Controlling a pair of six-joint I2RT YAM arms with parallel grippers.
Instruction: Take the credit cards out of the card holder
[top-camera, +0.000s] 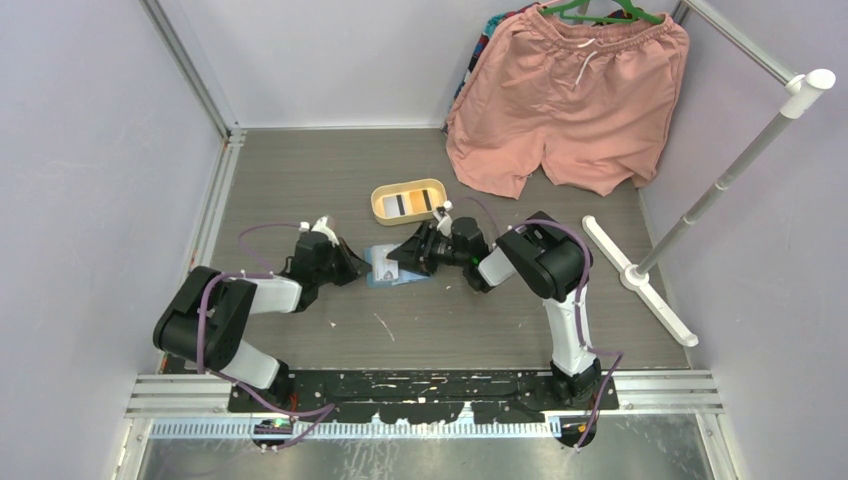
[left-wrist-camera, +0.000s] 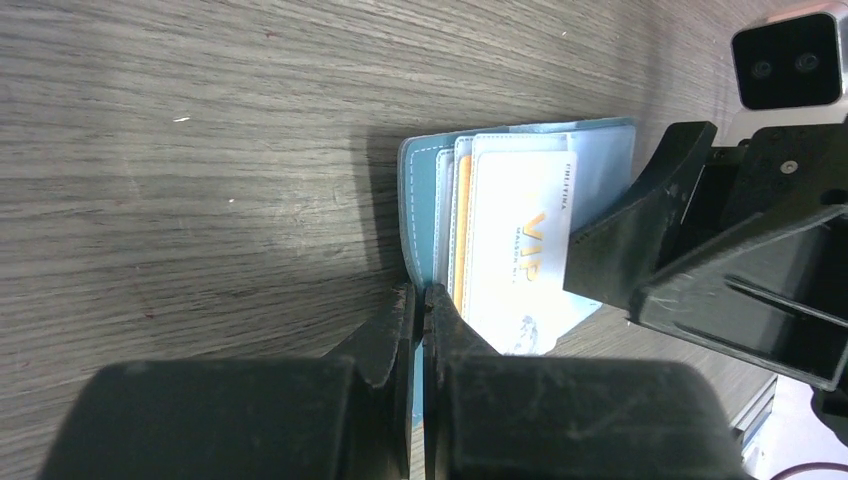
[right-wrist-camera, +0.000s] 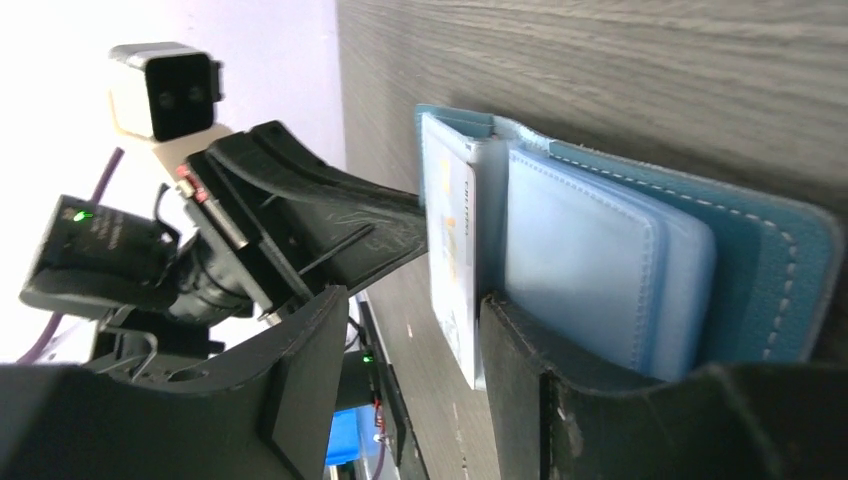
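Left claw is pinched shut on the small teal-blue card holder, which lies on the grey counter. Right claw sits half open around a thin white plastic card. It looks stiff and slippery, so grip its sticking-out end.

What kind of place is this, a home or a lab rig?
Most likely a lab robot cell: bare pale walls edged with aluminium framing, two arms bolted to a metal base rail, and staged props like pink shorts on a hanger.
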